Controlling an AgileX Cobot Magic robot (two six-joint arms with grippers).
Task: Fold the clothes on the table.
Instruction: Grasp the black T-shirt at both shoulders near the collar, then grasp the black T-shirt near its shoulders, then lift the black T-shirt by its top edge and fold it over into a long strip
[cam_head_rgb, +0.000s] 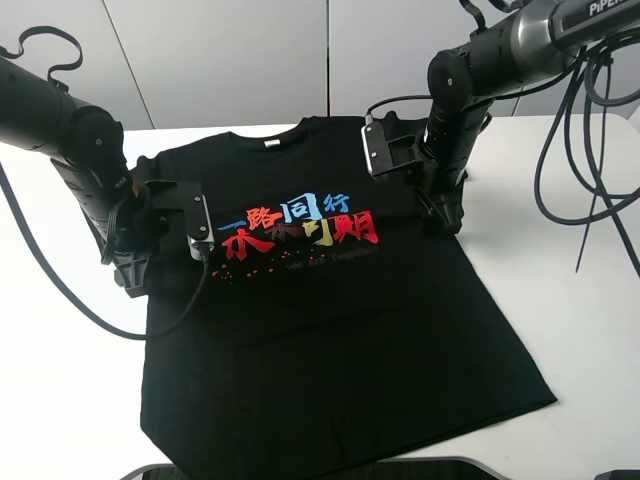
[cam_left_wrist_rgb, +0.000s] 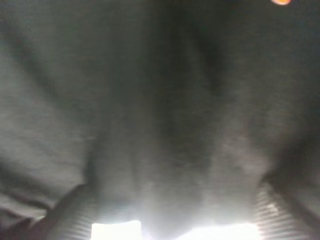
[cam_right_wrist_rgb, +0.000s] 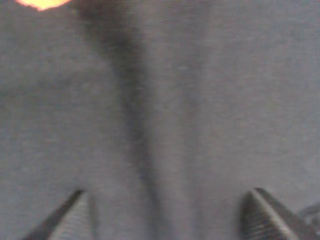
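**Item:** T-shirt (cam_head_rgb: 340, 330), black, short-sleeved, with a coloured print (cam_head_rgb: 300, 225) on the chest.
**Location:** spread face up on the white bench (cam_head_rgb: 580, 350). The collar lies to the far side and the hem to the near edge, and the hem sits slightly askew.

**Left end effector** (cam_head_rgb: 133, 272): down on the cloth beside the print, at the shirt's sleeve side. In the wrist view its fingers (cam_left_wrist_rgb: 75, 215) stand apart with a soft ridge of fabric rising between them. Released, nothing clamped.

**Right end effector** (cam_head_rgb: 446, 212): down on the opposite side, nearer the shoulder. Its fingers (cam_right_wrist_rgb: 265, 215) stand apart with a shallow crease between them. Released, nothing clamped.

**Hazards, judged:**
- Single-layer pickup. Both ridges look thin, so a pinch may take only the front panel. The back would then stay on the bench and the fold would bag.
- Slip-out. A shallow bite on smooth cloth may let go during the lift, dropping one side.
- Skewed fold. The two contact points do not sit level along the shirt, so an equal lift from them would pull the crease diagonal.
- Dragging. Fingertips pressed hard into the bench could shove the shirt and add wrinkles.
- Snagging. The left arm's cable (cam_head_rgb: 150, 325) loops low by the shirt's edge and could catch the fabric.
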